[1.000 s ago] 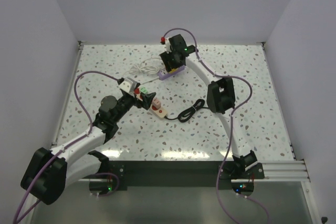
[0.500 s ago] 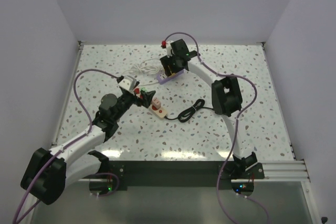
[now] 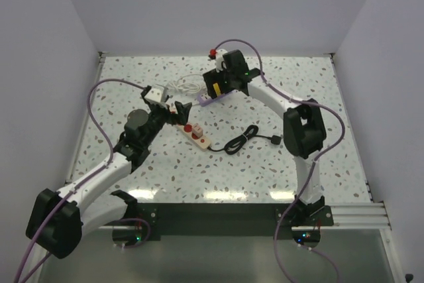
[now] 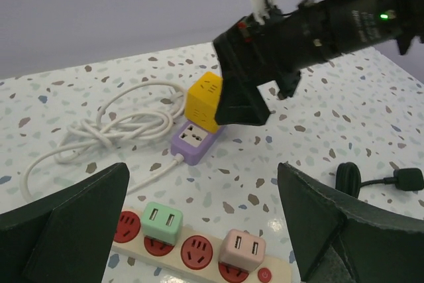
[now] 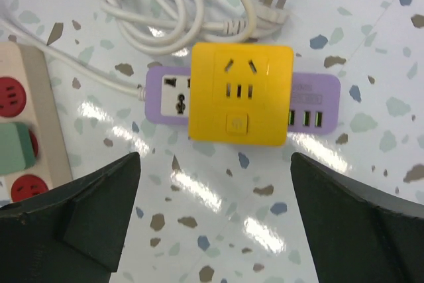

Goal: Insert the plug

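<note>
Right gripper (image 5: 215, 164), jaws spread and empty; the yellow plug (image 5: 240, 94) sits just ahead on the purple power strip (image 5: 317, 101). Left gripper (image 4: 202, 190), likewise spread, hangs above the white socket strip (image 4: 173, 261).

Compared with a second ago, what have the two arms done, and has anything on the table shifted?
The left gripper rose slightly above the white power strip. The right gripper barely shifted above the yellow adapter, but its elbow swung out rightward. Both are open and empty. The strip, black cable and adapter look unmoved.
</note>
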